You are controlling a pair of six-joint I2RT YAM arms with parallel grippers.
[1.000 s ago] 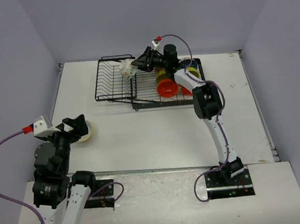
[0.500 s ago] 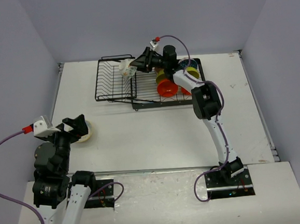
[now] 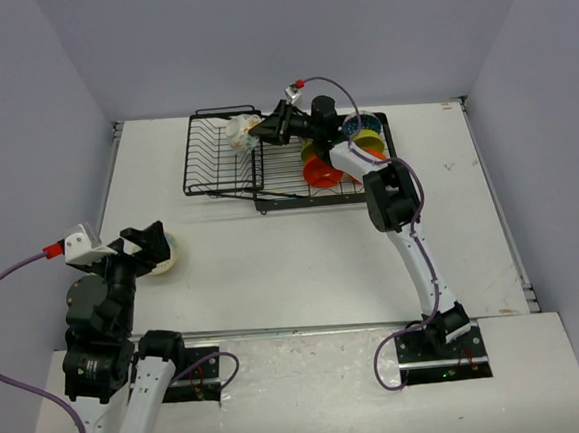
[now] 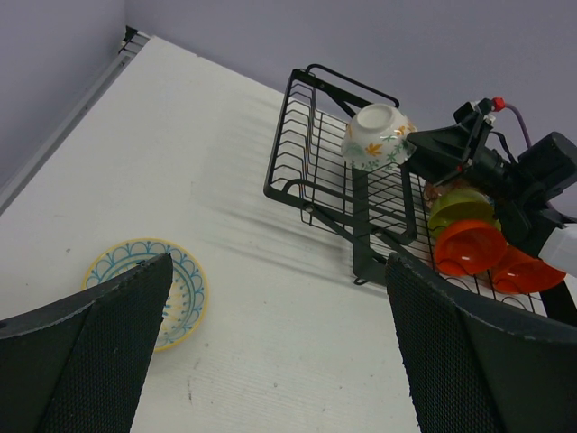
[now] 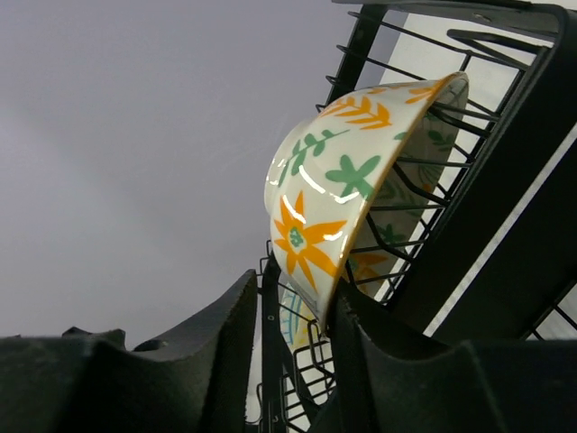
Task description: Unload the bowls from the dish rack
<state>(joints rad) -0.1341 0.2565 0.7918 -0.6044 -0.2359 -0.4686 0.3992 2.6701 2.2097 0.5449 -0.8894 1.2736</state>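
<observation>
The black wire dish rack (image 3: 221, 172) stands at the back of the table. A white bowl with orange and green flowers (image 3: 240, 132) (image 5: 352, 180) is tilted on its side against the basket's divider. My right gripper (image 3: 256, 132) (image 5: 293, 289) straddles this bowl's rim, one finger touching the inside. The other finger stands apart from the outside, with a rack wire in the gap, so the jaws are open. A green bowl (image 4: 460, 206) and two orange bowls (image 4: 469, 248) sit in the tray. My left gripper (image 4: 279, 262) hangs wide open over the near left, holding nothing.
A blue-patterned, yellow-rimmed dish (image 4: 185, 289) lies on the white table beside my left fingers. A yellow bowl (image 3: 365, 130) shows behind my right arm in the rack tray. Grey walls close in the table on three sides.
My right gripper has reached further left and its jaws have narrowed around the floral bowl's rim. The bowl has shifted slightly left and back. The left arm is still.
</observation>
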